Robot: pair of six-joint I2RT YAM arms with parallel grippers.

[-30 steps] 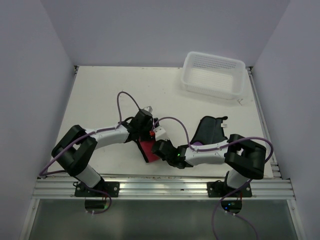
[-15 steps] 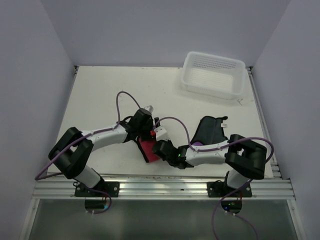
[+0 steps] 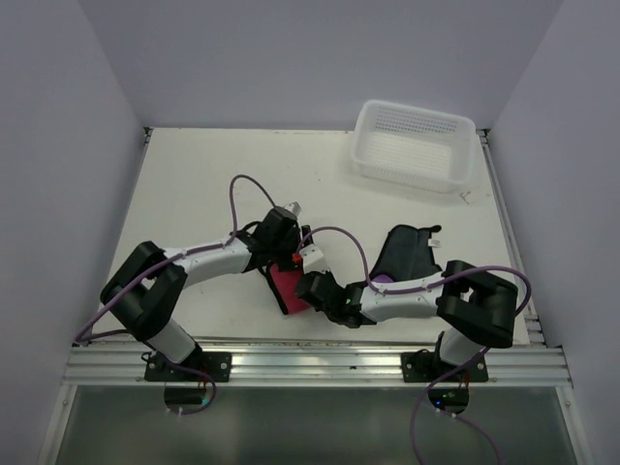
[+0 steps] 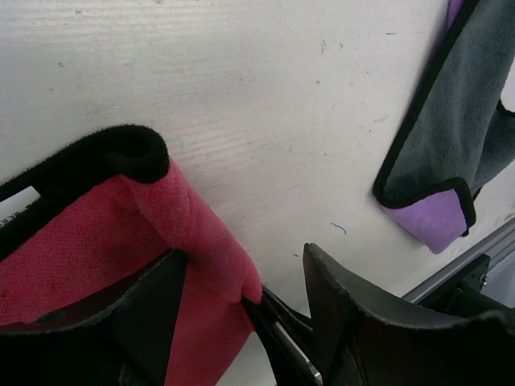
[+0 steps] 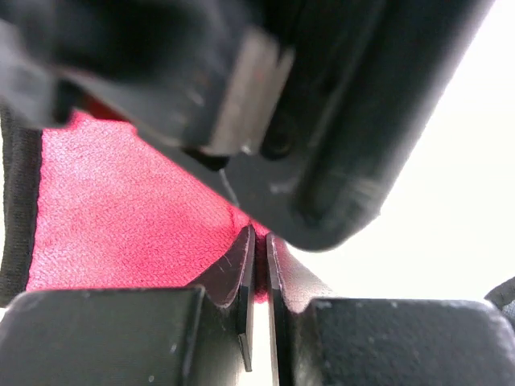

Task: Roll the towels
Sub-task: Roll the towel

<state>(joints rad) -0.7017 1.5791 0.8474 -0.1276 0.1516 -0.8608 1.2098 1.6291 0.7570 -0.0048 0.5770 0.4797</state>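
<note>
The pink towel (image 4: pixel 121 249) sits half-rolled at the near middle of the desk (image 3: pixel 194 184), between both sets of fingers. It looks soft, light and floppy, so it'll probably unroll if let go; best gripped at the black-edged fold. The right fingers (image 5: pixel 259 265) are nearly closed, pinching its edge. The left fingers (image 4: pixel 241 305) are spread around the roll. The purple towel (image 3: pixel 402 254) lies to the right.

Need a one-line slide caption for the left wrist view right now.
Left gripper open around the black-edged pink-red towel on the white table; purple towel lies apart.
</note>
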